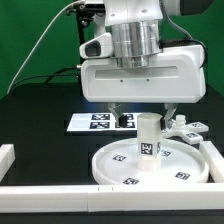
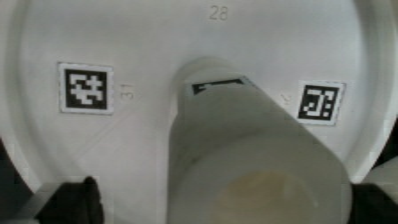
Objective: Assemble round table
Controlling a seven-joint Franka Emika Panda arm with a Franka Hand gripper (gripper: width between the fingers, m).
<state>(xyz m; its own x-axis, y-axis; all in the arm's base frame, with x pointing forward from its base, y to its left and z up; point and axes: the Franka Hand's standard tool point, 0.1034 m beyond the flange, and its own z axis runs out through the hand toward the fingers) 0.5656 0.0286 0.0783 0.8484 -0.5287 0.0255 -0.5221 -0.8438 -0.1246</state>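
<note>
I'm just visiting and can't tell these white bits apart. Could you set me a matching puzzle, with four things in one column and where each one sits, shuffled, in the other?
Things:
1 disc
2 leg
3 foot
4 marker board

Places:
A standing upright on the disc
B flat on the table behind the disc
C lying flat, carrying the leg
D by the disc's rim, on the exterior view's right

Pairs: 1-C, 2-A, 3-D, 4-B
</note>
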